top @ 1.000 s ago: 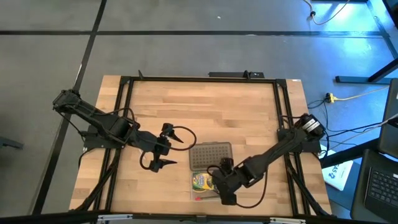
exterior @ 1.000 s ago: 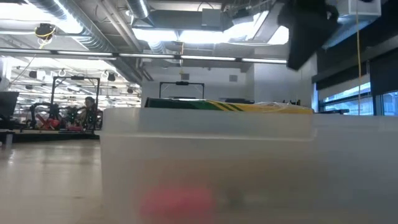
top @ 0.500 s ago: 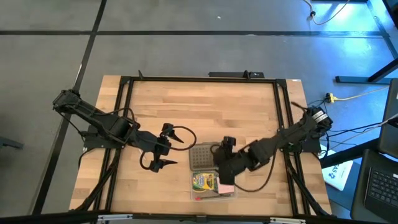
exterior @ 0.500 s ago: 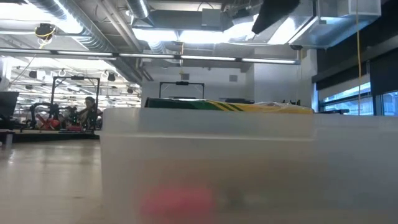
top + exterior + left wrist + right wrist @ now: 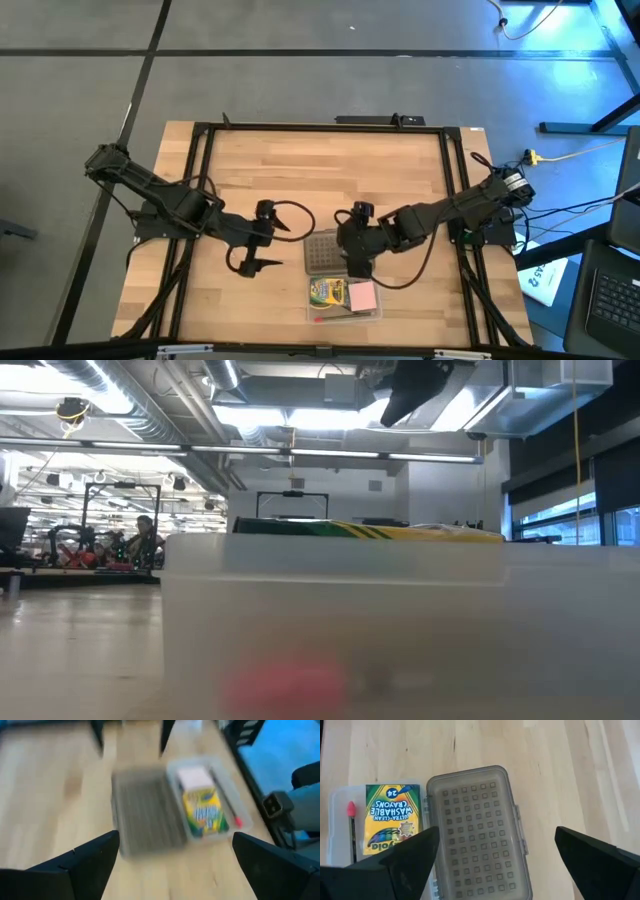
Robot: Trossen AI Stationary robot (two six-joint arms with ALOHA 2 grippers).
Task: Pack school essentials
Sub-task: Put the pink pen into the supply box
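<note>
Since a second ago: right arm swung up from the lower centre of the high view, off the case and onto the lid; left arm unmoved.
Right gripper [image 5: 352, 243]: mine, jaws wide apart and empty, over the grey dotted lid [image 5: 326, 252], centre of the high view.
Left gripper [image 5: 268, 236]: mine too, fingers spread, nothing between them, left of centre and apart from the lid.
Clear case [image 5: 345, 316]: lower centre of the high view, on the wooden table [image 5: 330, 170], its upper edge against the lid.
In the case: green-yellow crayon box [image 5: 328, 292] on the left, pink square pad [image 5: 362, 296] just beside it on the right, a pencil with a red eraser end [image 5: 319, 319] along the lower edge.
Lid: lies flat, grid of small squares facing up.
Right wrist view only: crayon box [image 5: 394, 818] label readable, "24 Ultra-Clean Washable Crayons"; pencil [image 5: 352, 830] lying beside the box; lid [image 5: 473, 835] fills the middle; pad hidden.
Left wrist view only: blurred, yet shows lid [image 5: 147, 812], crayon box [image 5: 204, 811] and pale pad [image 5: 194, 776] side by side in the case.
Low view only: translucent case wall [image 5: 330, 630] close up, a pink smear low inside, probably the pencil's eraser end; crayon box top [image 5: 360, 529] above the rim.
Scissors, blue eraser: not made out.
</note>
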